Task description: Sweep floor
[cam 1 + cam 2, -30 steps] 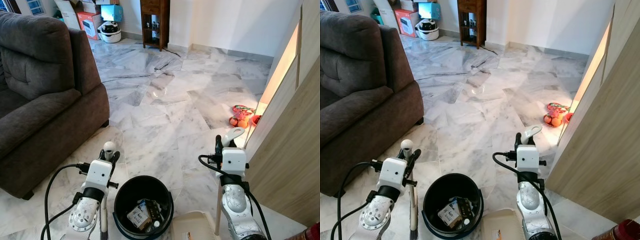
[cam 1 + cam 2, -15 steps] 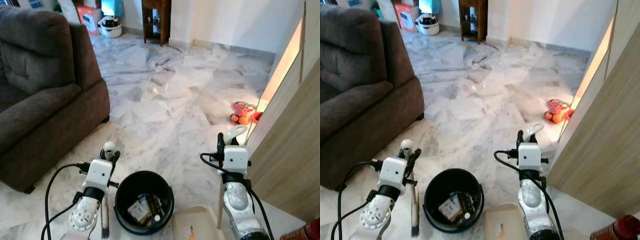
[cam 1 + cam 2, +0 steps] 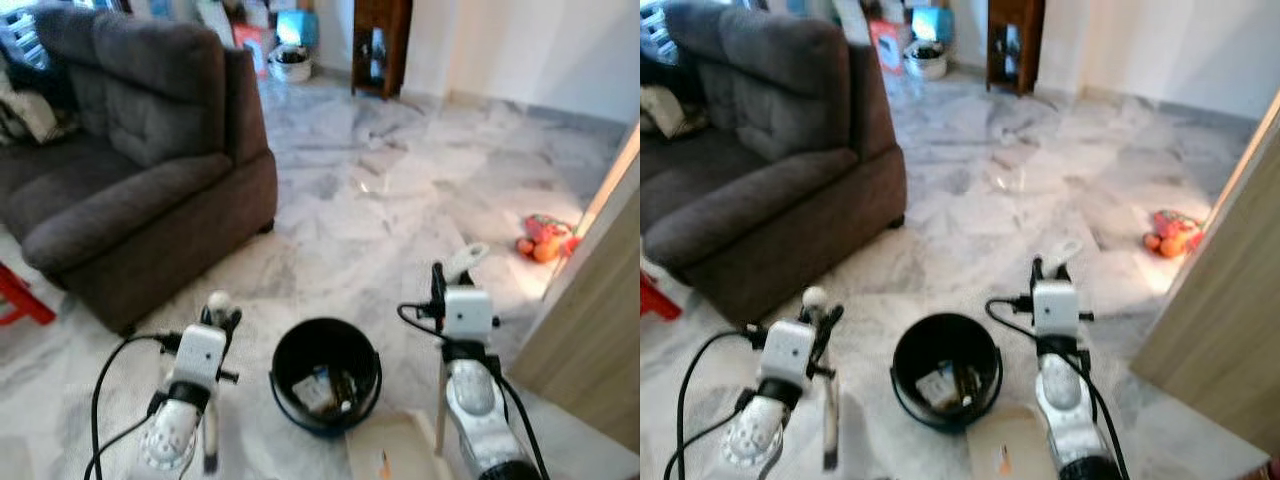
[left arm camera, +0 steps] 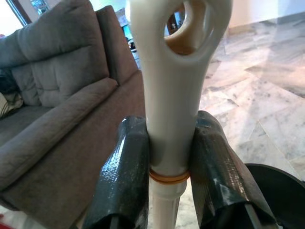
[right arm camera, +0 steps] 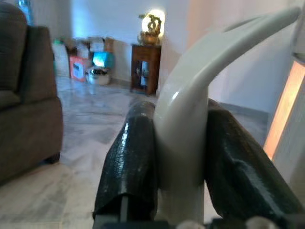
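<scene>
My left gripper (image 3: 222,316) is shut on the white handle of a hand brush (image 4: 174,95), its two black fingers (image 4: 126,176) pressing either side just below the handle's loop. The brush hangs down to the marble floor at my lower left (image 3: 829,430). On the other side, the curved white handle of a dustpan (image 5: 190,119) is clamped in my right gripper (image 3: 437,287), which is shut on it. The cream dustpan (image 3: 395,455) rests on the floor in front of me. Between the two arms stands a black bucket (image 3: 290,352) holding bits of rubbish.
A dark grey sofa (image 3: 130,190) fills the left side, with a red stool (image 3: 20,300) at its near end. A wooden panel (image 3: 600,350) runs along the right. Orange and red toys (image 3: 542,240) lie by it. A wooden cabinet (image 3: 380,45) and boxes stand at the far wall.
The whole picture has swung to the left, so more of the sofa and the red stool show. Both grippers keep the same hold, and the bucket stays between the arms.
</scene>
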Controlling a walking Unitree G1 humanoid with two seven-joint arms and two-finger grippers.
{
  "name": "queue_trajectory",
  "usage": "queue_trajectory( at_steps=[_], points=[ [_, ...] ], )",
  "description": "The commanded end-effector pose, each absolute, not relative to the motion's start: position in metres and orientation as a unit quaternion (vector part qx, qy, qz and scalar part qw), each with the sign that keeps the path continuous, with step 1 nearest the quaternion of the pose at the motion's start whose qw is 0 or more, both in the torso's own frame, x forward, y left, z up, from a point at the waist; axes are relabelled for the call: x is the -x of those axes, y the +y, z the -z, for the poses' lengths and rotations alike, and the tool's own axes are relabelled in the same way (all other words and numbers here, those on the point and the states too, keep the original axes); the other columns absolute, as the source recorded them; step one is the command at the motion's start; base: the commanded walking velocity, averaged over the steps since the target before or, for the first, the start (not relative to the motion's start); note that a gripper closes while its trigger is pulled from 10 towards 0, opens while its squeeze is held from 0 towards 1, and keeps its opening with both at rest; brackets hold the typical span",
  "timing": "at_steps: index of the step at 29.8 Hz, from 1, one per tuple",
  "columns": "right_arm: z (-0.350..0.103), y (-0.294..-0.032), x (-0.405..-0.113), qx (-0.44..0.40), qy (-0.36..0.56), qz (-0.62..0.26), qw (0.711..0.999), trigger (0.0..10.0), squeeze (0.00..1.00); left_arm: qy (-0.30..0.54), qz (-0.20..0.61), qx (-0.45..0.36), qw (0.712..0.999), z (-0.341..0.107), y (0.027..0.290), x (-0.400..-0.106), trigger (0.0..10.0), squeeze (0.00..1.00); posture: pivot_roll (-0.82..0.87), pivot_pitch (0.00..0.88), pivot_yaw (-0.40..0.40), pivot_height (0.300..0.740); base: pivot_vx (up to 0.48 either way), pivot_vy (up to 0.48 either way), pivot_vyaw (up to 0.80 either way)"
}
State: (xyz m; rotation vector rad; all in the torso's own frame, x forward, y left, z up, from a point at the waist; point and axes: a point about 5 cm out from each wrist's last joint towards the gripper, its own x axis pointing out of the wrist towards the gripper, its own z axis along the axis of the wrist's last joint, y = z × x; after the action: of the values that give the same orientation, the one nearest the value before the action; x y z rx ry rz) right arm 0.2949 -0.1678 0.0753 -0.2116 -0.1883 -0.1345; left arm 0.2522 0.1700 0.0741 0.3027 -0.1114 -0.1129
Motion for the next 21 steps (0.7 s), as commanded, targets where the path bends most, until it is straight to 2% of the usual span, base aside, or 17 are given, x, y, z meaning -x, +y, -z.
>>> queue_trajectory(
  at_steps=[1,16,21],
  points=[
    [-0.0799,-0.1641,-0.2970,0.103,-0.104,0.061,0.987,10.0,0.00,-0.075,0.052,-0.156,0.984,-0.0828,0.1718,-0.2548,10.0,0.00,0.11,0.009,0.041,0.740,-0.289,0.000,0.00],
    [-0.0771,-0.1612,-0.2963,0.095,-0.097,0.056,0.989,10.0,0.00,-0.075,0.051,-0.158,0.983,-0.0831,0.1727,-0.2565,10.0,0.00,0.11,0.003,0.042,0.740,-0.287,0.000,0.00],
    [-0.0768,-0.1627,-0.2959,0.093,-0.096,0.056,0.989,10.0,0.00,-0.073,0.050,-0.160,0.983,-0.0821,0.1721,-0.2566,10.0,0.00,0.11,0.000,0.038,0.740,0.000,0.000,0.00]
  ],
)
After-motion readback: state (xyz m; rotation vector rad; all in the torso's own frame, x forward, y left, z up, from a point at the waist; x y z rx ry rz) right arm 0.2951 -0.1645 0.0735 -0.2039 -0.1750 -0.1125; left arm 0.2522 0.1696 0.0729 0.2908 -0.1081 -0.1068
